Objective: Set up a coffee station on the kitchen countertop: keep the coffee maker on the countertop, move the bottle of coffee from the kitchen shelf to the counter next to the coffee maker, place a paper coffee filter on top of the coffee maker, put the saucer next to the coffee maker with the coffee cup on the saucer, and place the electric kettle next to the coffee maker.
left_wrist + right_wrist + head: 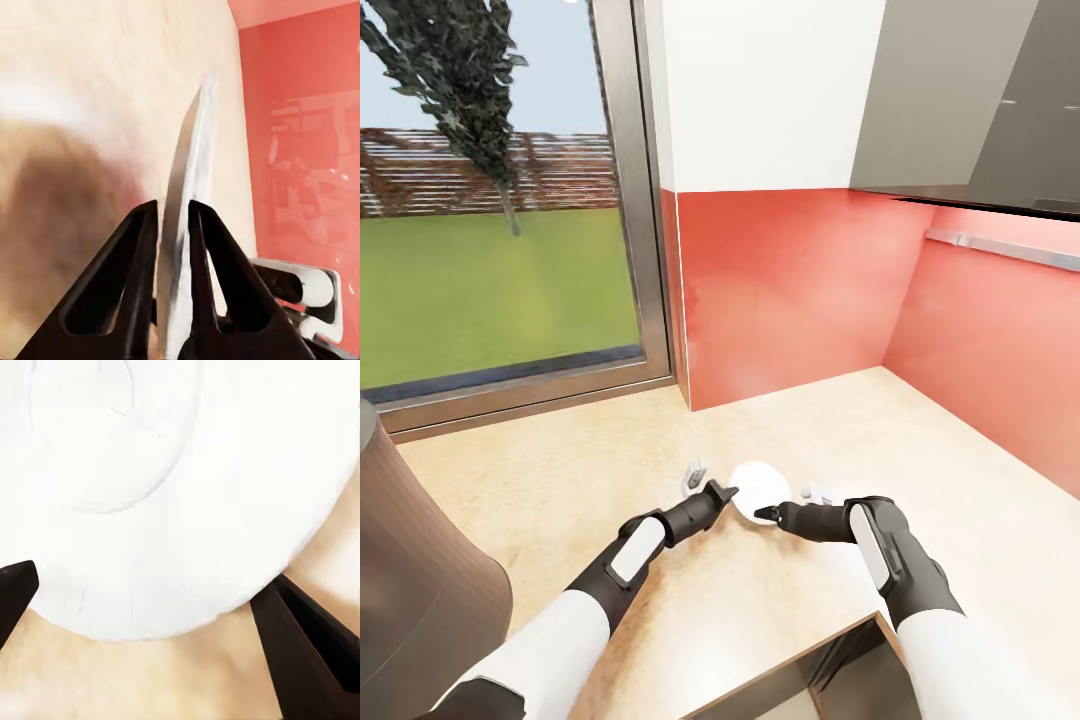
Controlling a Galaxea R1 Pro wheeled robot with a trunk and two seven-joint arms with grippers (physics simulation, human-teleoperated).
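Two arms reach out over the beige desk (560, 480), meeting at a white disc that I take to be the saucer (758, 487), near the corner of the red wall (790, 290). On the left, a brown cylindrical object (410, 580) stands at the desk's edge; what it is I cannot tell. The left gripper (726, 493) pinches the saucer's rim, and its wrist view shows both dark fingers (139, 255) clamped on the thin white edge, seen end-on. The right gripper (762, 514) sits at the saucer's other side; its wrist view shows the saucer's broad face (180, 495) with the fingers (300, 637) spread wide apart around it, not closed. By my judgement the task is mid-way at best: the saucer is in hand, not yet placed.
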